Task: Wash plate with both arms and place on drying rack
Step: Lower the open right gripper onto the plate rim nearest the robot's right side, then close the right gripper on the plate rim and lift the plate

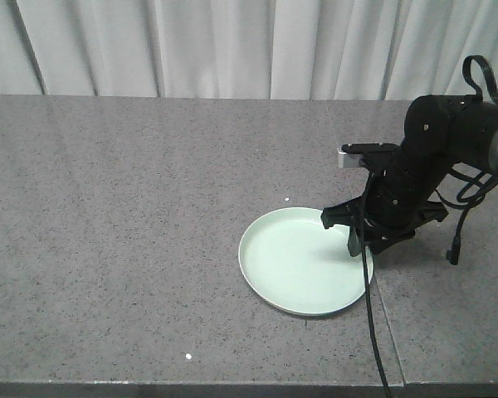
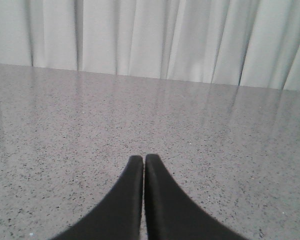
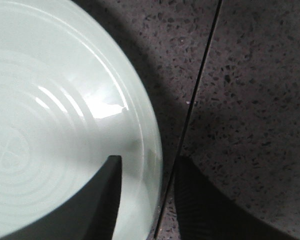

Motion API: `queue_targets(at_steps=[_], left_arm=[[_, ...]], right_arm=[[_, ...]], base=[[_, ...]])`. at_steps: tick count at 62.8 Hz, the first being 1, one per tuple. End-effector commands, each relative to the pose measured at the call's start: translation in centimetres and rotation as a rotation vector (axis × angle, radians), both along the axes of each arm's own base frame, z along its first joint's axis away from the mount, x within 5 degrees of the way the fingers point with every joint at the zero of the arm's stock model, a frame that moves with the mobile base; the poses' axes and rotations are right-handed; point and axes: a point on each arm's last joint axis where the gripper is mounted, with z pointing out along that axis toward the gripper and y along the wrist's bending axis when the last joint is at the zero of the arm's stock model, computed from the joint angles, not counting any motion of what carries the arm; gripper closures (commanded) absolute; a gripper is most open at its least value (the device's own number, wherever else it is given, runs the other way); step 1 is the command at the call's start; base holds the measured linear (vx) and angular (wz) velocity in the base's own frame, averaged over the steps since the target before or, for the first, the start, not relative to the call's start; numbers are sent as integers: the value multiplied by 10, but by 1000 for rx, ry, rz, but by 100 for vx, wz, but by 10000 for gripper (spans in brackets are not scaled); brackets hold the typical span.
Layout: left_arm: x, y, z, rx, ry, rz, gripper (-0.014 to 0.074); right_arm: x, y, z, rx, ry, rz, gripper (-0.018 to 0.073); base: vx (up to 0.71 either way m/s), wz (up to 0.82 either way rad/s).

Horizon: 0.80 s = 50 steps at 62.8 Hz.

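Right wrist view: the right arm (image 1: 423,166) holds its jaws spread astride the rim of the plate (image 3: 50,100), which lies flat on the desk (image 1: 108,207) — a shallow bite on that glossy rim could slip once lifted. On the left arm (image 2: 135,200) the jaws are pressed together — no support.

Plate (image 3: 55,100) cropped left and below — right arm (image 1: 448,133) past the frame's right edge

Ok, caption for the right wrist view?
Right end effector open astride the rim of the mint-green plate, one finger inside, one over the speckled countertop.
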Motion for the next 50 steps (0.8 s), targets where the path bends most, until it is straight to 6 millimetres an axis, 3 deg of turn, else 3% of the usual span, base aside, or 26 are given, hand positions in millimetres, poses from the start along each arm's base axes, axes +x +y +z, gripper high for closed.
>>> queue_targets(at_steps=[1,10,19,38,50], left_arm=[[-1,0,2,-18,-70,0,602],[-1,0,2,-18,-70,0,602],[-1,0,2,-18,-70,0,602],[-1,0,2,-18,-70,0,602],[-1,0,2,-18,-70,0,602]], right_arm=[[1,-1,27,13,-100,19,361],[1,-1,27,11,-105,25,431],[2,-2,27,6,-107,25,572],[3,-6,27,-38,-130,14,568],[0,-7,47,-19,-222,7,568]], base=[[0,0],[0,0],[0,0],[0,0],[0,0]])
